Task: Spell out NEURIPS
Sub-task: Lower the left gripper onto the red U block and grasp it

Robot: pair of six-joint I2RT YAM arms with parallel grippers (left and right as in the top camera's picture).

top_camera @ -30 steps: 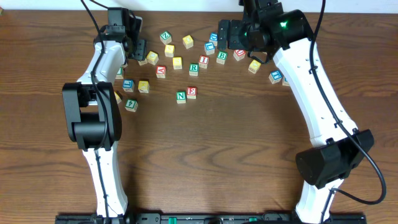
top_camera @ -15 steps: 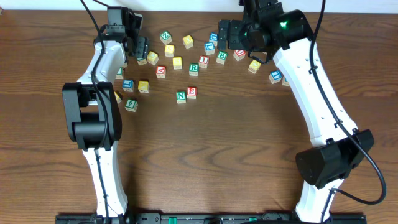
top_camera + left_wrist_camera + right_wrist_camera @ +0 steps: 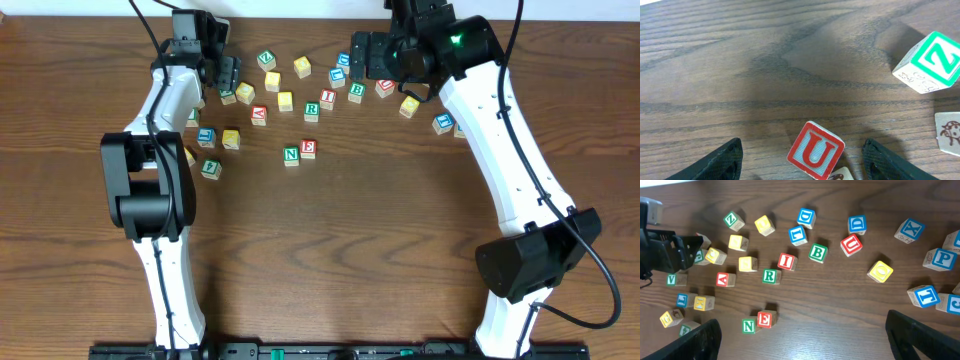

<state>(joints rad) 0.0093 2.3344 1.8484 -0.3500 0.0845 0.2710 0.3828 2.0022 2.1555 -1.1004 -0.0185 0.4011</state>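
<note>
A green N block (image 3: 291, 155) and a red E block (image 3: 309, 148) stand side by side mid-table; they also show in the right wrist view, N (image 3: 749, 325) and E (image 3: 766, 318). My left gripper (image 3: 226, 80) is open at the far left of the scattered blocks. In the left wrist view a red U block (image 3: 816, 150) lies on the table between its fingers (image 3: 801, 156), which do not touch it. My right gripper (image 3: 358, 55) is open and empty, high above the blocks (image 3: 812, 345). A green R (image 3: 769, 275), a red I (image 3: 786, 261) and a blue P (image 3: 940, 259) lie loose.
Several other letter blocks are scattered along the back of the wooden table: a second red U (image 3: 851, 244), green B (image 3: 817, 252), green Z (image 3: 935, 62), blue D (image 3: 857, 224), blue X (image 3: 910, 230), yellow O (image 3: 881, 271).
</note>
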